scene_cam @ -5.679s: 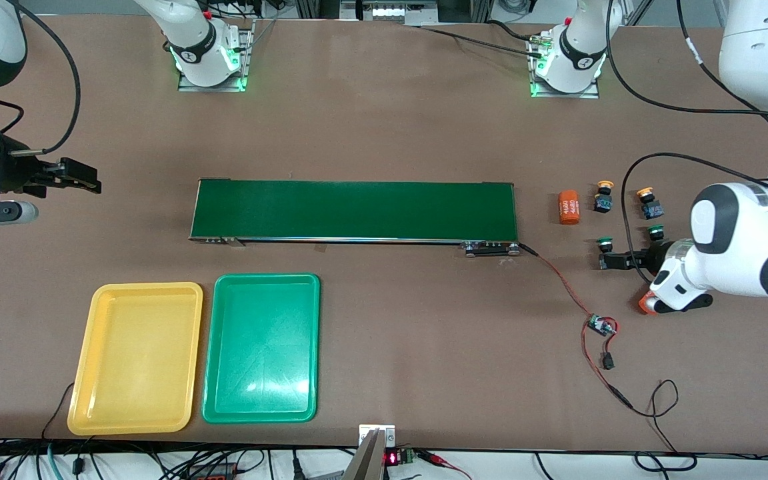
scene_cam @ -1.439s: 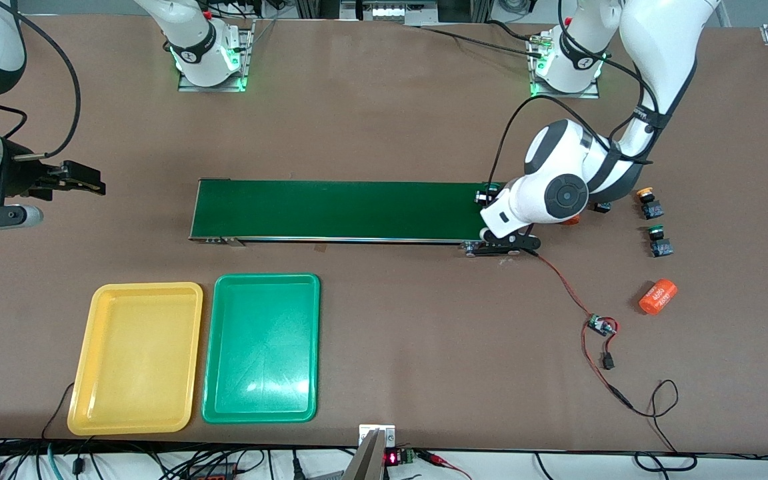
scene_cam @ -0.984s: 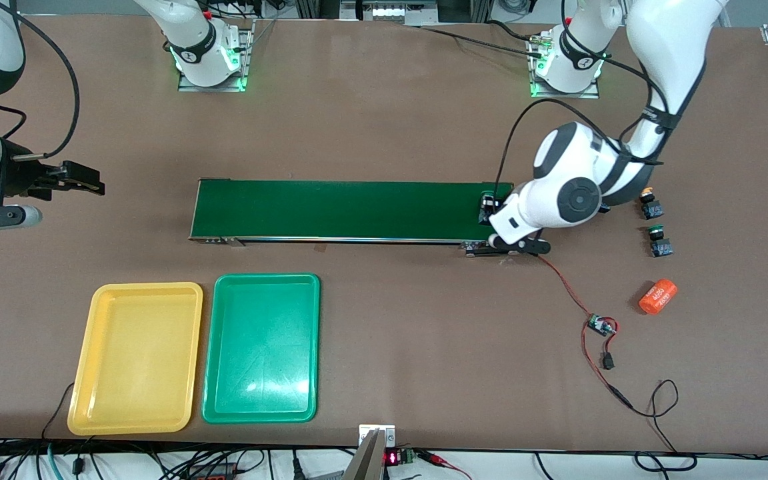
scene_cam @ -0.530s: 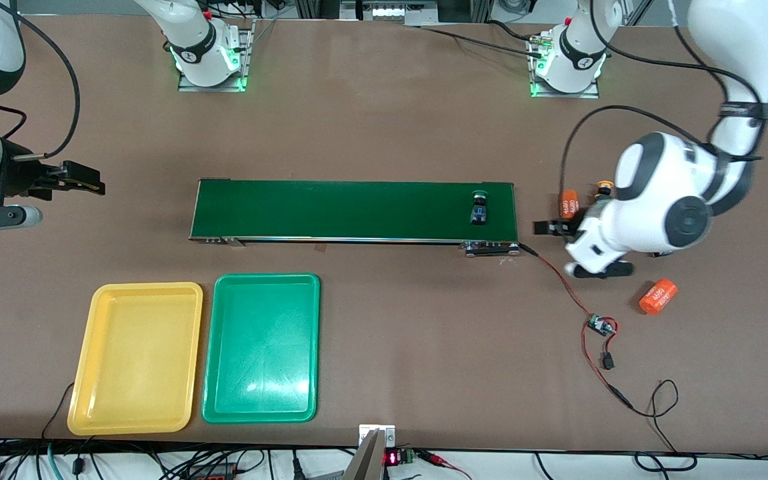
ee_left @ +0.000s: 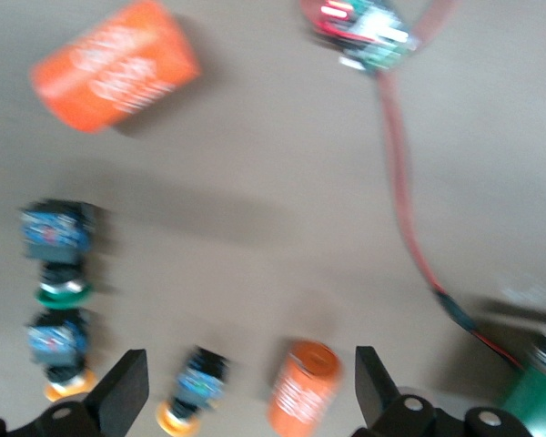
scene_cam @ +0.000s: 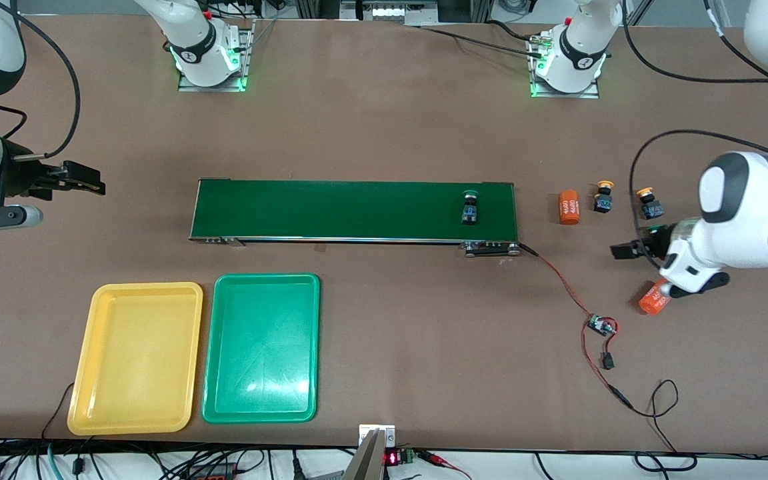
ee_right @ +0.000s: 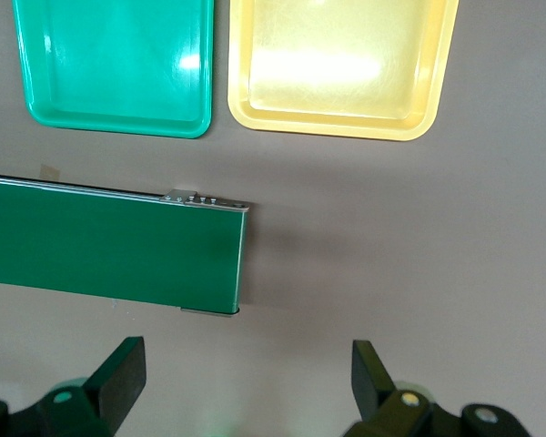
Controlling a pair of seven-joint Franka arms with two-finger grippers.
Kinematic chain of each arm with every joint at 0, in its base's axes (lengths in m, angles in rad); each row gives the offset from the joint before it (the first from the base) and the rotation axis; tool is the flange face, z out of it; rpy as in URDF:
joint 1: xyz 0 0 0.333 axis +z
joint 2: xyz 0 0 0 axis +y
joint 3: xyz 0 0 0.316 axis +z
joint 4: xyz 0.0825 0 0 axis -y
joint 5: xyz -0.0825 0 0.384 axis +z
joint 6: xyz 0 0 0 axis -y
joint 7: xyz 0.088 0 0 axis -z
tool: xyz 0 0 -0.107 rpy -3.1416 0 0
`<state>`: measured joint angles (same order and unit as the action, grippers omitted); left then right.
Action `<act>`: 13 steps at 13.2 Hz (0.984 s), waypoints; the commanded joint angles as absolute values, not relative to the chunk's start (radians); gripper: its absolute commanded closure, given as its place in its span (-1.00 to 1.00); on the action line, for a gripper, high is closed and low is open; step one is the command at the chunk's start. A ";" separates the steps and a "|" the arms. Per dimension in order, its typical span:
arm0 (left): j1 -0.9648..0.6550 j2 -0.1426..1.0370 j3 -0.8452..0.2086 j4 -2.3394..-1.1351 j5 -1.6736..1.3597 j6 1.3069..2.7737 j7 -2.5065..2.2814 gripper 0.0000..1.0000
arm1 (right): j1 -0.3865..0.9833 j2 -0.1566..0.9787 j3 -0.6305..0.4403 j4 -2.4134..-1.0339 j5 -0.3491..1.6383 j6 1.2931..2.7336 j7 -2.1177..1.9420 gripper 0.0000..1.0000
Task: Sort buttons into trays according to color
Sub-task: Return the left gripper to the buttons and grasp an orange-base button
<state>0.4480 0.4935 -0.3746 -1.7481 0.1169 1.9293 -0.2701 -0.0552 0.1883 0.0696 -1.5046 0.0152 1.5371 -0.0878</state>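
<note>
One green-capped button point(scene_cam: 470, 205) lies on the dark-green conveyor belt point(scene_cam: 357, 210) near the left arm's end. Two yellow-capped buttons point(scene_cam: 603, 197) point(scene_cam: 649, 203) and a second green-capped button point(scene_cam: 655, 231), partly hidden by the left arm, stand on the table. My left gripper point(scene_cam: 623, 251) is open and empty above the table beside them. The left wrist view shows the green button point(ee_left: 59, 250), both yellow buttons point(ee_left: 59, 350) point(ee_left: 193, 391) and the left gripper point(ee_left: 246, 401). My right gripper point(scene_cam: 84, 180) point(ee_right: 246, 378) waits open. The yellow tray point(scene_cam: 136, 357) and green tray point(scene_cam: 262, 347) are empty.
One orange "4680" cylinder point(scene_cam: 568, 207) lies beside the belt's end, another point(scene_cam: 653, 300) sits partly under the left arm. A small circuit board point(scene_cam: 600, 325) on red wires lies nearer the front camera. The right wrist view shows both trays point(ee_right: 118, 64) point(ee_right: 341, 64) and the belt's end point(ee_right: 109, 246).
The left gripper let go of a green button on the belt and swung back toward its end of the table. The button has drifted slightly along the belt toward the right arm's end.
</note>
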 commanded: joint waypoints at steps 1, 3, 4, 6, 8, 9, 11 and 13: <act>0.546 0.561 -0.382 -1.727 0.169 2.006 -0.142 -1.00 | -0.061 0.192 0.072 -1.494 0.026 1.525 -0.097 -1.00; 0.600 0.568 -0.382 -1.726 0.211 2.043 -0.062 -1.00 | -0.057 0.190 0.072 -1.493 0.026 1.523 -0.091 -1.00; 0.612 0.568 -0.382 -1.726 0.271 2.065 -0.049 -1.00 | -0.054 0.190 0.072 -1.493 0.026 1.523 -0.091 -1.00; 0.630 0.580 -0.382 -1.742 0.299 2.068 -0.048 -1.00 | -0.057 0.192 0.072 -1.494 0.017 1.523 -0.109 -1.00; 0.653 0.606 -0.382 -1.797 0.301 2.098 -0.046 -1.00 | -0.063 0.190 0.071 -1.493 0.012 1.502 -0.107 -1.00; 0.670 0.607 -0.382 -1.827 0.301 2.132 -0.043 -1.00 | -0.067 0.190 0.071 -1.494 0.012 1.500 -0.107 -1.00; 0.670 0.607 -0.382 -1.858 0.301 2.152 -0.006 -1.00 | -0.083 0.190 0.069 -1.496 0.011 1.487 -0.106 -1.00; 0.670 0.609 -0.382 -1.865 0.316 2.154 -0.003 -1.00 | -0.097 0.190 0.071 -1.497 0.023 1.459 -0.092 -1.00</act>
<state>0.6576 0.6254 -0.3672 -1.8453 0.2783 2.1437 -0.0227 -0.0784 0.1890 0.0648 -1.5047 0.0139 1.4932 -0.0902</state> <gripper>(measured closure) 0.000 0.000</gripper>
